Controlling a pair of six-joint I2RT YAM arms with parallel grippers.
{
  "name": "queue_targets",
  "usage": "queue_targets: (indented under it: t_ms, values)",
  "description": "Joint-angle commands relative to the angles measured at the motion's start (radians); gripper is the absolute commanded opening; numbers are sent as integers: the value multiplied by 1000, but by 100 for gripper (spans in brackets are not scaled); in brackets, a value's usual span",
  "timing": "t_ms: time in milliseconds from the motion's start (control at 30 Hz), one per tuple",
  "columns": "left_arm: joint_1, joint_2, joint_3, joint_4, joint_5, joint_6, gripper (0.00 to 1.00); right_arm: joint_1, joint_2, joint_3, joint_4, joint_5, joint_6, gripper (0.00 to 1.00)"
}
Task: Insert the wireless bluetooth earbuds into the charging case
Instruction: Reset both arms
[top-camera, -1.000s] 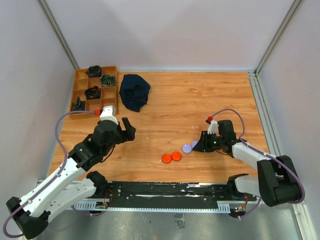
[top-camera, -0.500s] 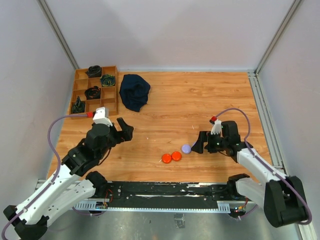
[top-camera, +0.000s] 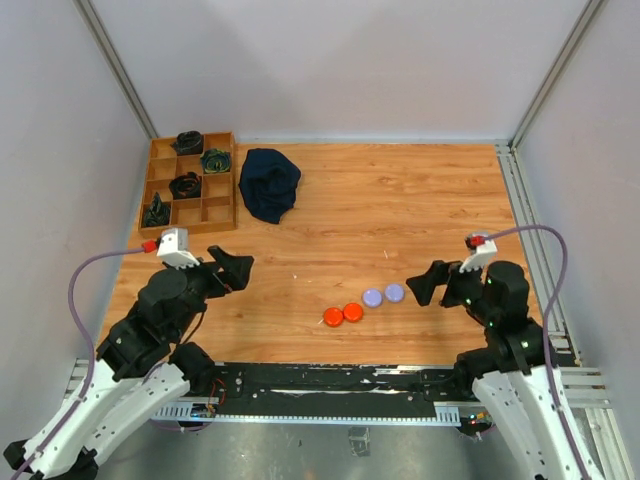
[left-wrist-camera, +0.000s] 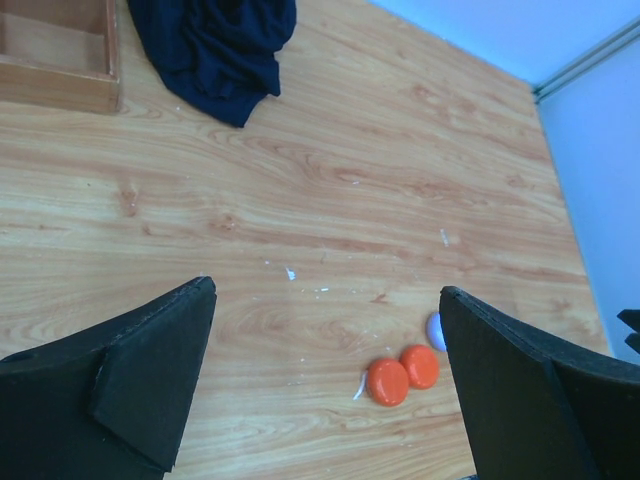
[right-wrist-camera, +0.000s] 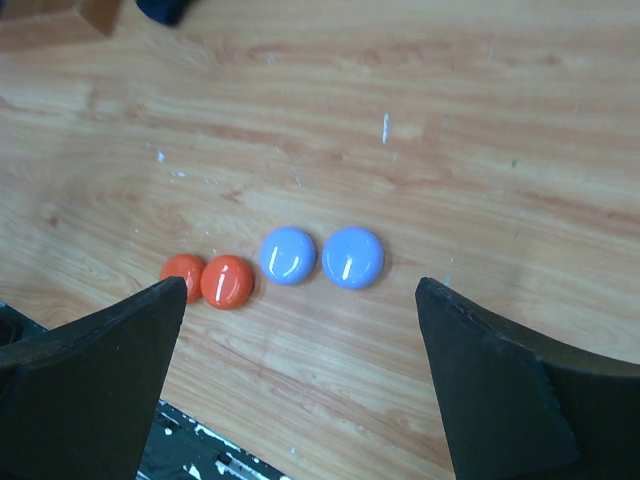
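Two orange discs (top-camera: 342, 314) and two lavender discs (top-camera: 384, 295) lie in a row on the wooden table, all domed and shut. They also show in the right wrist view, orange discs (right-wrist-camera: 227, 281) left of lavender discs (right-wrist-camera: 353, 257). The earbuds are not in view. I cannot tell whether the discs are the charging case. My left gripper (top-camera: 228, 270) hangs open well left of the row, with the orange discs (left-wrist-camera: 387, 381) ahead between its fingers. To the right of the row my right gripper (top-camera: 428, 283) is open and holds nothing.
A wooden compartment tray (top-camera: 236, 180) with dark items stands at the back left. A dark blue cloth (top-camera: 268, 183) lies beside it. A black rail (top-camera: 330, 385) runs along the near edge. Walls close in on both sides.
My right gripper opened, let go at the lavender discs and pulled back to the right. The left arm drew back to the left and opened wider.
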Motion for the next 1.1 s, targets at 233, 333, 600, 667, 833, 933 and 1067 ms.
queue_targets:
  t_ms: [233,333,600,667,833,933,1067]
  values:
    - [7,-246,-53,-24,-19,-11,99,-9,-352,130,-142,223,-94,99]
    - [7,-275,-46,-26,-40,-29,99,-10,-357,159,-165,267,-136,99]
    - [7,-295,-50,-21,-13,-15,99,-9,-398,130,-163,317,-135,99]
    - [7,-304,-51,-20,4,-6,99,-10,-397,127,-164,319,-134,99]
    - [7,-357,-65,-17,15,-5,99,-10,-395,125,-163,316,-134,99]
    - [7,-377,-75,-3,19,1,99,-10,-394,125,-164,314,-136,99]
    - [7,-366,-72,1,27,3,99,-10,-404,123,-163,312,-136,99]
